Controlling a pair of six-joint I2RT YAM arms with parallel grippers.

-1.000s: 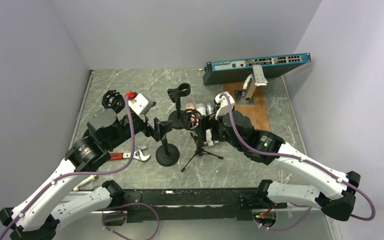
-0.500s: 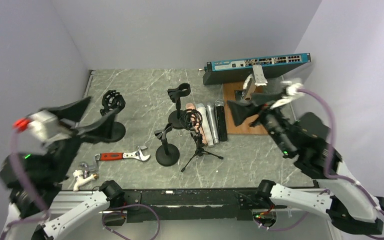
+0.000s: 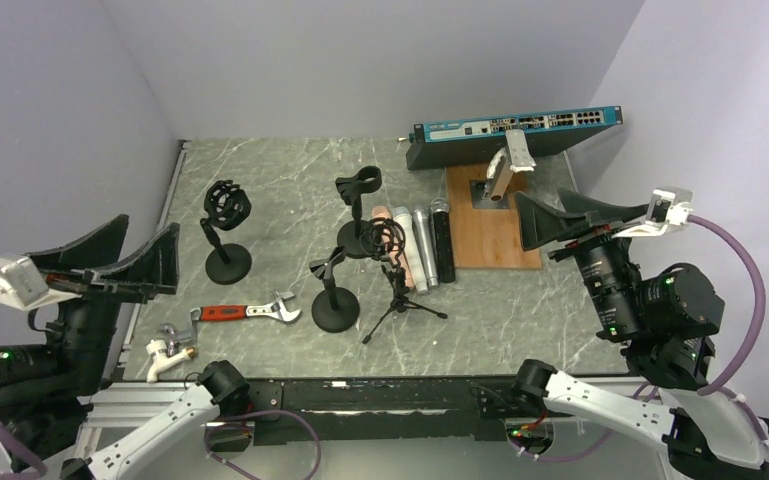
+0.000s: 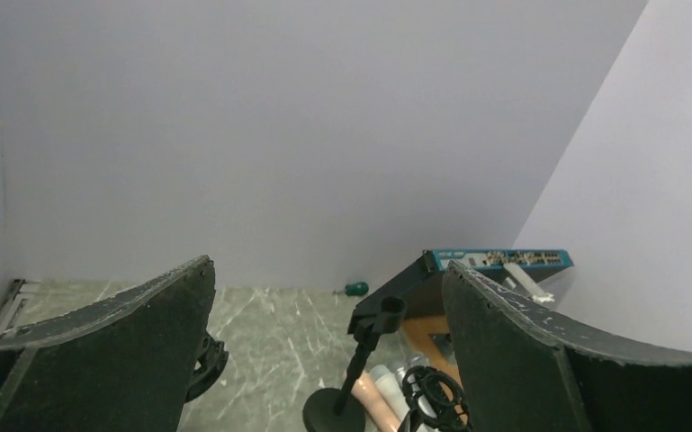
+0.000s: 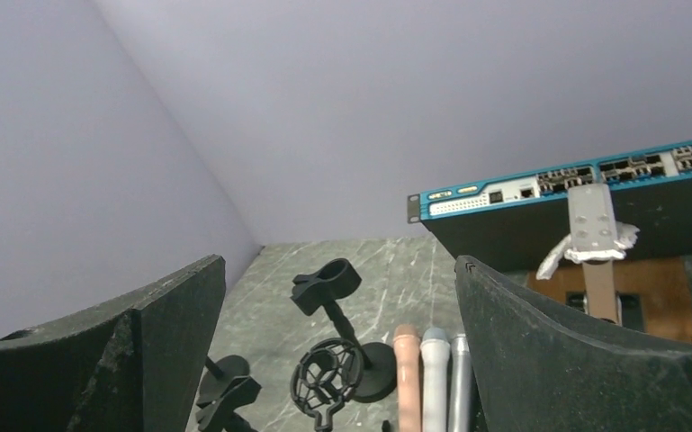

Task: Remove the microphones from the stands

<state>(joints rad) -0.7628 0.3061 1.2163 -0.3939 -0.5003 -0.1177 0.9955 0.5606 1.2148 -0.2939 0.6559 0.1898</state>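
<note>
Your left gripper and right gripper both hang spread wide, well apart from the stands. The microphones, pink, white, silver and black, lie flat side by side on the table. Their heads point far, beyond the tripod stand.

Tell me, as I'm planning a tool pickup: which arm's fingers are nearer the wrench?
Left. The left fingers hover at the near left, the wrench just to their right. The right fingers hover at the far right, by the wooden board.
</note>
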